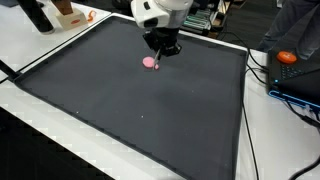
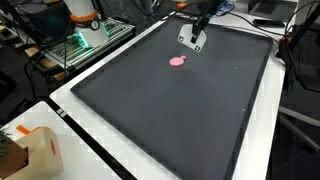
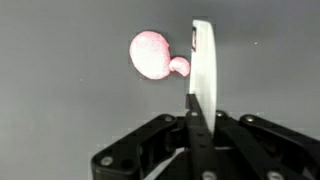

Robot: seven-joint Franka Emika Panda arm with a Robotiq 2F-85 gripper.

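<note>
**Dark Mat on a White Table, Clutter at the Edges**

Broad black mat (image 1: 150,115) spread over a white tabletop (image 1: 45,130). At one corner, a cardboard box (image 2: 35,152). Off one side, black cables (image 1: 252,130) trailing down. Beyond another edge, electronics (image 2: 78,45) glowing green. Soft, even light throughout.

The lump (image 3: 153,54) lay on the mat (image 1: 140,115), just left of the gripper (image 3: 203,55) in the wrist view. The mat covered the table (image 1: 30,120) beneath the gripper.

arm (image 1: 160,10): showing white, rounded casing
gripper (image 1: 164,44): showing black, angular linkages
held object (image 3: 203,60): appearing flat, broad, white
</note>
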